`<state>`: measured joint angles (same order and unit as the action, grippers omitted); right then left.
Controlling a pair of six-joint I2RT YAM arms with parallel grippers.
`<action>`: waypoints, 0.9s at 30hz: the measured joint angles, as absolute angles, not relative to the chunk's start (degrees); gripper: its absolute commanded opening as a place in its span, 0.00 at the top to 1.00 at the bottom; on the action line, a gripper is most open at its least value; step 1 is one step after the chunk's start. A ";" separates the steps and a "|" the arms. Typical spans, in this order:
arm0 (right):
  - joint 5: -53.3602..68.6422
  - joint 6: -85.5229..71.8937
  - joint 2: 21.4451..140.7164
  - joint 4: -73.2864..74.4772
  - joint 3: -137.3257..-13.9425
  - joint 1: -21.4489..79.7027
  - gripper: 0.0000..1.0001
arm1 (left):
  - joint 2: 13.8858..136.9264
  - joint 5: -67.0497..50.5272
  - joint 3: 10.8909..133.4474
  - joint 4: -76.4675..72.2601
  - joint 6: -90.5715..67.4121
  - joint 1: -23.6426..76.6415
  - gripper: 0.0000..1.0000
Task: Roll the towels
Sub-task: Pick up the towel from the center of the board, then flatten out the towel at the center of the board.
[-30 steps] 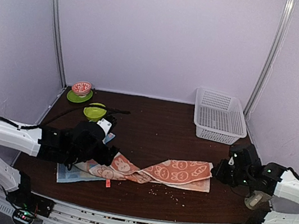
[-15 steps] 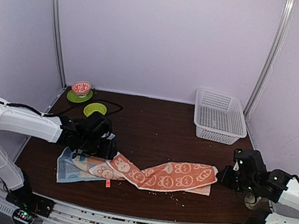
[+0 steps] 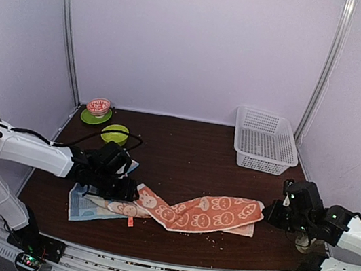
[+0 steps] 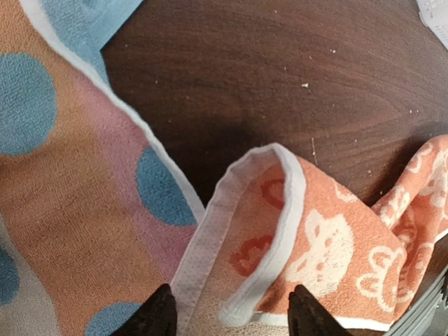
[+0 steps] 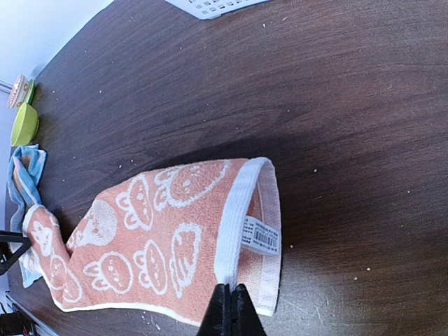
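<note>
The orange towel (image 3: 203, 211) with white cartoon print lies stretched across the front of the table, twisted near its left end. My right gripper (image 3: 270, 213) is shut on the white hem of its right end (image 5: 231, 231), next to a barcode label (image 5: 260, 234). My left gripper (image 3: 120, 191) is open over the towel's left end, its fingertips on either side of a raised fold (image 4: 280, 210). That end lies on the larger polka-dot towel (image 3: 83, 206), whose blue dots show in the left wrist view (image 4: 70, 182).
A white basket (image 3: 265, 142) stands at the back right. A green bowl (image 3: 115, 132) and a green plate with a pink bowl (image 3: 97, 110) stand at the back left, with a black cable beside them. Crumbs lie near the front, and a small orange tag is on the front edge of the polka-dot towel.
My right gripper has drawn the orange towel's right end a little to the right and toward the front. My left arm has swung its elbow back, and its gripper has stayed over the towel's left end.
</note>
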<state>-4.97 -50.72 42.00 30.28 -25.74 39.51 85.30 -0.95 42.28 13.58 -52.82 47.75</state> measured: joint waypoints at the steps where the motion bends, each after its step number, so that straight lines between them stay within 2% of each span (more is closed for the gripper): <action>1: -4.97 -50.72 41.98 30.28 -25.74 39.51 1.00 | 85.30 -1.52 42.04 13.43 -53.06 47.59 0.59; 3: -4.97 -50.70 41.78 30.30 -25.74 39.51 1.00 | 85.30 -2.33 41.98 12.86 -53.41 47.35 0.70; 8: -4.99 -50.70 40.66 30.61 -25.76 39.51 1.00 | 84.71 -2.83 41.52 10.63 -54.19 47.29 0.87; 10: -4.97 -50.70 40.27 30.65 -25.76 39.51 1.00 | 83.83 -2.81 41.52 10.44 -54.15 47.29 1.00; 18: -4.93 -48.45 39.90 33.43 -28.97 39.51 1.00 | 78.24 -2.72 41.52 11.46 -52.93 47.29 1.00; 27: -2.70 -35.44 34.39 39.16 -58.43 39.48 1.00 | 48.93 -3.68 46.54 13.26 -45.30 47.88 1.00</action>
<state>-2.70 -35.44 34.39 39.16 -58.43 39.48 48.93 -3.68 46.54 13.26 -45.30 47.88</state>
